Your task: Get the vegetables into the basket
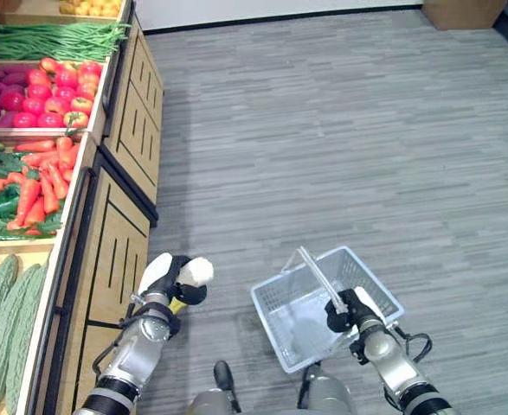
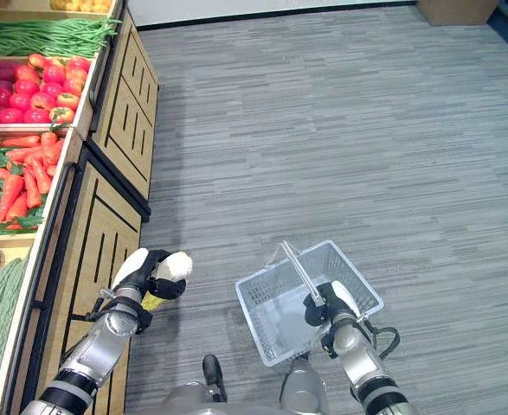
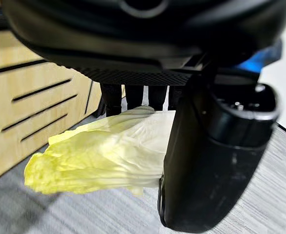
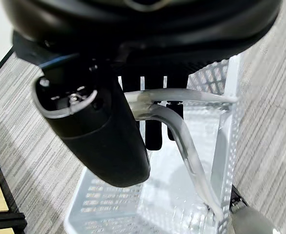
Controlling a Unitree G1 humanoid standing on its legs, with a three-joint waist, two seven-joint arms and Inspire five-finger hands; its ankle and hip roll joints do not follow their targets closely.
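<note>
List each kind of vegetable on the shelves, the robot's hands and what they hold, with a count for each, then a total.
Kinds of vegetable on the wooden display shelf: 7
Hands: 2, left hand and right hand
Cabbage held: 1
Basket held: 1
Total: 11

A grey striped carpet floor [image 1: 340,147] runs out toward twelve and three o'clock. At nine o'clock stands a pale wooden produce stand [image 1: 119,233] with black-slotted side panels. A brown box [image 1: 461,12] sits far off at one o'clock, against a white wall [image 1: 262,9].
</note>
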